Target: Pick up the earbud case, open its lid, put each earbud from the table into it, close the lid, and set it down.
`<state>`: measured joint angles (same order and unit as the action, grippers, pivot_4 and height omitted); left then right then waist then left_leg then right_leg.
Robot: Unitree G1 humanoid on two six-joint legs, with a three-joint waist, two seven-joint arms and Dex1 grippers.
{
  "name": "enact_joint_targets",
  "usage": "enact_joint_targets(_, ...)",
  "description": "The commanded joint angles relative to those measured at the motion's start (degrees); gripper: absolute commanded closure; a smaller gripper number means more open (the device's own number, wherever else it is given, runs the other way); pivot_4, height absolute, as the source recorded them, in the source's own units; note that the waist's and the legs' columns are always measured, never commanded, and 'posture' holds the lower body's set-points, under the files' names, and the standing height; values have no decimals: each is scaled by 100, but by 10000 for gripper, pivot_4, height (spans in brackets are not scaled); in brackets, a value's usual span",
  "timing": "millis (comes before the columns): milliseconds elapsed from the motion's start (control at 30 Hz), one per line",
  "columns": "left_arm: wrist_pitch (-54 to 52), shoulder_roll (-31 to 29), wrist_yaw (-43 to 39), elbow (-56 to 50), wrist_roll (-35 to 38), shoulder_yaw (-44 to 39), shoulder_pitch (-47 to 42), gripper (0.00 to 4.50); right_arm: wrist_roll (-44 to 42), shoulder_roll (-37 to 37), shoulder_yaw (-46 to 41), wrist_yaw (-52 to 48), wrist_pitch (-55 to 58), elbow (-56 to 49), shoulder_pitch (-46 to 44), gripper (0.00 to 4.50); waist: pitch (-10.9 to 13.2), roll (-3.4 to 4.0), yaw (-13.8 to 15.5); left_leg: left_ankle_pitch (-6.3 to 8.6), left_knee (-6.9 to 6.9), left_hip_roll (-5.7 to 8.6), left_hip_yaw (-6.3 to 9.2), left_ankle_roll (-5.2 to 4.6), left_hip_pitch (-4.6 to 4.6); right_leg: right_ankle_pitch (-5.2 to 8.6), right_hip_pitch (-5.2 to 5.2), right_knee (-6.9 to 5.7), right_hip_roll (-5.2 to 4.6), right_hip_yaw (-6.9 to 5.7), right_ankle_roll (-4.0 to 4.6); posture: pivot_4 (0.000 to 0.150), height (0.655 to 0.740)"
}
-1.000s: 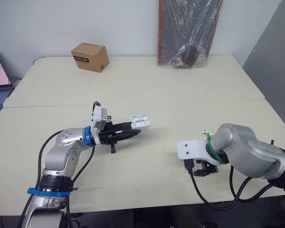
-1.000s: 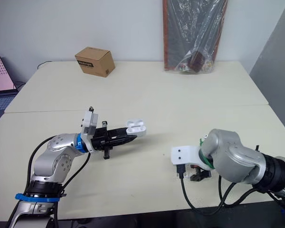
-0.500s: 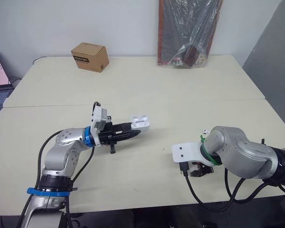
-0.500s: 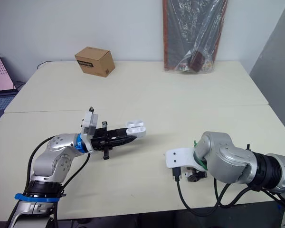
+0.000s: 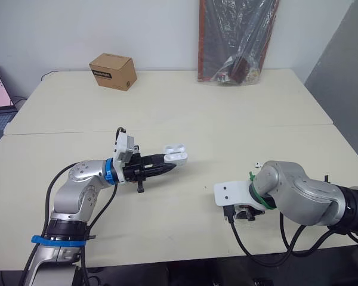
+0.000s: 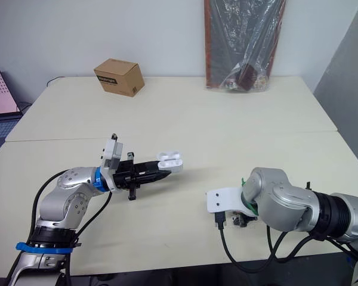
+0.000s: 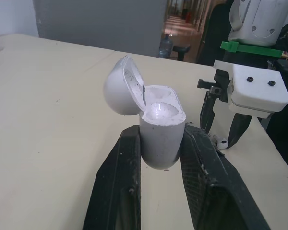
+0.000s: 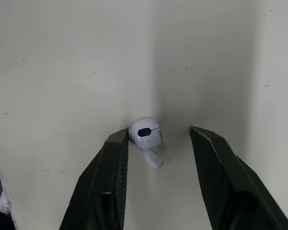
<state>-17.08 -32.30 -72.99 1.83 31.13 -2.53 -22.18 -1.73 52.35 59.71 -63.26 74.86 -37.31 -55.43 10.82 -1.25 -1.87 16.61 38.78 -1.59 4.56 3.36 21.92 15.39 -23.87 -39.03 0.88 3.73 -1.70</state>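
- The bench (image 5: 185,113) and what lies on it look as they did a second ago; only my right arm has moved.
- My right arm (image 5: 298,193) has swung across toward my left side and come low over the bench, bringing its hand to the earbud.
- My right hand (image 8: 159,133) is partly open, one finger on each side of the earbud. It has hold of nothing yet.
- My left hand (image 5: 167,167) has stayed where it was, raised over the bench and clamped on the body of the earbud case (image 7: 159,124).
- The case stands upright in that grip with its lid (image 7: 121,86) swung back. Its wells look empty to me.
- The earbud (image 8: 145,135) lies on the bench between my right fingers. It touches one finger and sits apart from the other.
- A small white thing (image 5: 256,162) lies on the bench just beyond my right arm; I take it for the second earbud.
- So I judge pick-up and lid-opening done, and the first earbud's grasp is the step in hand. The off-centre earbud may slide when I close.
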Motion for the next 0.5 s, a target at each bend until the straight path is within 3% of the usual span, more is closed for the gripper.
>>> enact_joint_targets(33, 12, -58, 20, -228, 65, -47, -47, 37220, -64, 4, 46, 58, 51, -91, -125, 22521, 0, 0, 0, 0, 0, 0, 0, 0, 0, 0, 0, 0, 0, 0, 0, 1500, 7400)
enact_joint_targets(333, 22, -48, 32, -242, 71, -55, -22, 37220, -29, 13, 202, 131, 2, -135, -250, 22521, 0, 0, -1, 0, 0, 0, 0, 0, 0, 0, -1, 0, 0, 0, 0, 1500, 7400)
enact_joint_targets(433, 22, -51, 36, -247, 76, -61, -10, 37220, -31, 22, 238, 148, -11, -132, -282, 28728, 0, 0, -1, 0, 0, 0, 0, 0, 0, 0, -1, 0, 0, 0, 0, 1500, 7400)
enact_joint_targets(500, 20, -56, 37, -249, 77, -64, -8, 37220, -33, 25, 254, 151, -14, -125, -300, 35227, 0, 0, -1, 0, -1, 0, -1, 0, 1, 0, -3, 0, 0, 0, 0, 1500, 7400)
